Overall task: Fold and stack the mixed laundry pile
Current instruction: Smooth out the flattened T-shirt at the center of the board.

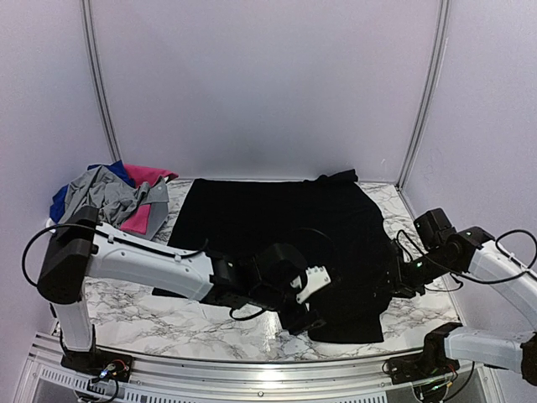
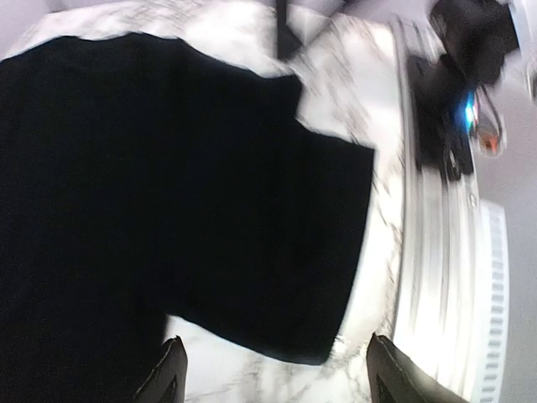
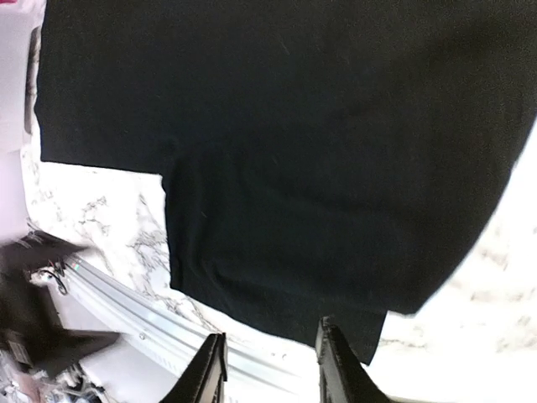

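From above, we count two arms, two grippers, one black garment [image 1: 277, 218] and one heap of other laundry. The black garment lies spread flat across the middle of the marble counter [image 1: 143, 306]. The heap sits at the far left corner: one grey collared shirt [image 1: 105, 197] on top, with royal blue cloth [image 1: 117, 170] and hot-pink cloth [image 1: 149, 175] showing around it. We cannot tell how many pieces those colours make. The left gripper [image 1: 300, 317] hangs over the garment's near edge and the right gripper [image 1: 394, 281] over its right side. This view hides how both sets of jaws stand.

The left wrist view, though blurred, shows that: the left gripper [image 2: 277, 378] is released, its two fingers [image 2: 168, 378] wide apart above a sleeve-like flap of the black garment [image 2: 168, 185].

The right wrist view shows the right gripper [image 3: 273, 369] parted by a narrow gap with nothing in it. It sits beside the garment's [image 3: 294, 126] corner, above the garment's right side.
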You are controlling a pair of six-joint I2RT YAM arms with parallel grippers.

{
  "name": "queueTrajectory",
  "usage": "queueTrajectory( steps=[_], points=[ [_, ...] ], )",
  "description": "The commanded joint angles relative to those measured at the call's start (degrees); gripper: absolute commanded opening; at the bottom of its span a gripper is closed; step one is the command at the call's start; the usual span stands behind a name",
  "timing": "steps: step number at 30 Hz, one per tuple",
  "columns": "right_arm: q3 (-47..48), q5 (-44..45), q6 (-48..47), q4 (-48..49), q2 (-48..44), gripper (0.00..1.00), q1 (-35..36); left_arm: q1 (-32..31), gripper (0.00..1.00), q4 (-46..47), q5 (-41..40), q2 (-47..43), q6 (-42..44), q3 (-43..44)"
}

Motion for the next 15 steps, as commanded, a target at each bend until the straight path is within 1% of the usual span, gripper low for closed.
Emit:
queueTrajectory(
  steps=[1, 3, 7, 10, 15],
  points=[
    [-3.1, -0.3, 4.1, -1.6, -4.0, 0.31, 0.4, 4.7, 0.76, 6.5, -0.1, -5.4, -8.9, -4.8],
    [-4.4, -0.6, 4.4, 0.3, -4.0, 0.29, 0.5, 6.7, 0.76, 8.8, -0.8, -7.7, -12.4, -8.6],
    [-6.8, -1.3, 3.4, 4.5, -0.5, 0.23, 0.8, 10.1, 0.77, 11.7, -3.5, -11.6, -18.3, -14.9],
    [-7.1, 0.1, 1.7, 5.4, 2.1, 0.19, 2.0, 11.4, 0.77, 11.4, -5.9, -13.4, -20.5, -17.2],
    [-7.7, 3.7, 0.2, 6.6, 7.0, 0.12, 5.5, 13.4, 0.77, 11.9, -6.7, -15.4, -22.8, -19.6]
  ],
)
